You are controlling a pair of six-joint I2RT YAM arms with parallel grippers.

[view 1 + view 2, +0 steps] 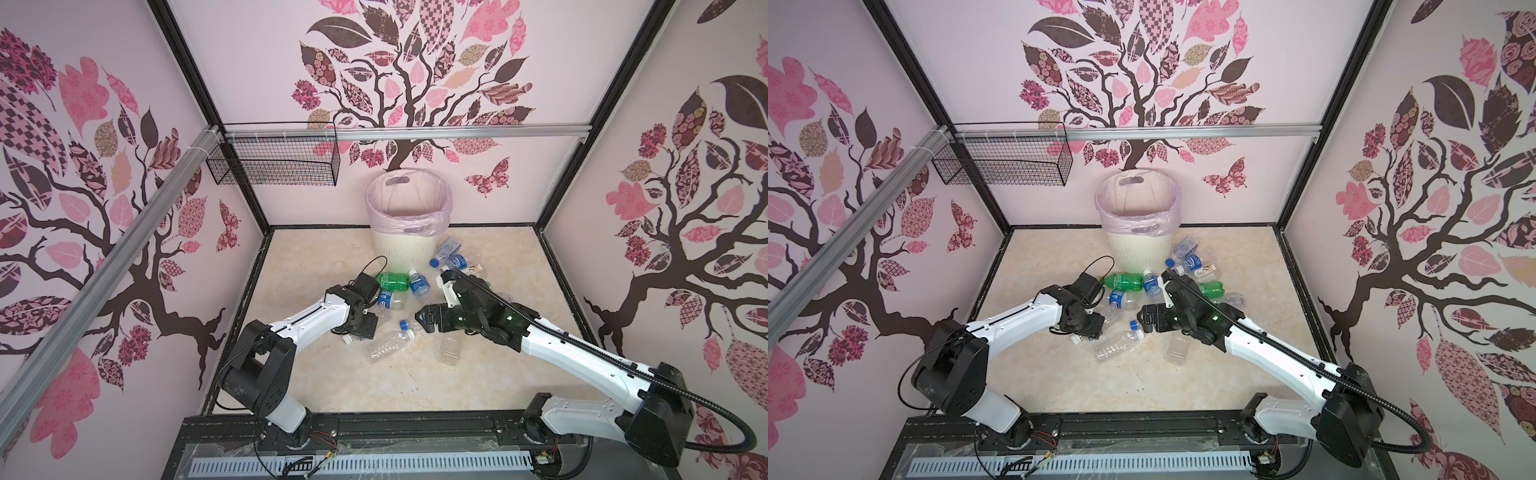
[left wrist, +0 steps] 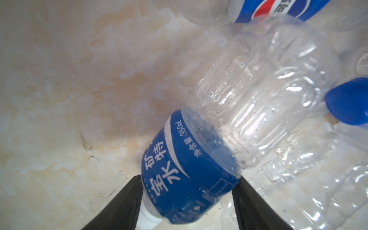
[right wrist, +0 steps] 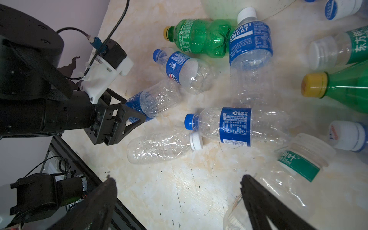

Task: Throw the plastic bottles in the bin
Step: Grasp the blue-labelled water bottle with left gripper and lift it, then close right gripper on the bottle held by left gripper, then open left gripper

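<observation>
The left gripper (image 2: pixel 189 178) jaws straddle a blue-labelled bottle (image 2: pixel 229 119) lying on the worktop (image 2: pixel 69 89); the right gripper (image 3: pixel 178 179) jaws gape wide.

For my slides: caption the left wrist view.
Left claw straddles the blue-labelled neck end of a clear bottle lying on the marbled tabletop.

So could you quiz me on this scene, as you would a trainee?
1. True or false: the bin stands upright.
2. What lies between the fingers of the left end effector? A a can, B a blue-labelled bottle, C nothing.
3. Which end effector is open and empty?
Key: 1 true; 2 B; 3 the right end effector.
</observation>
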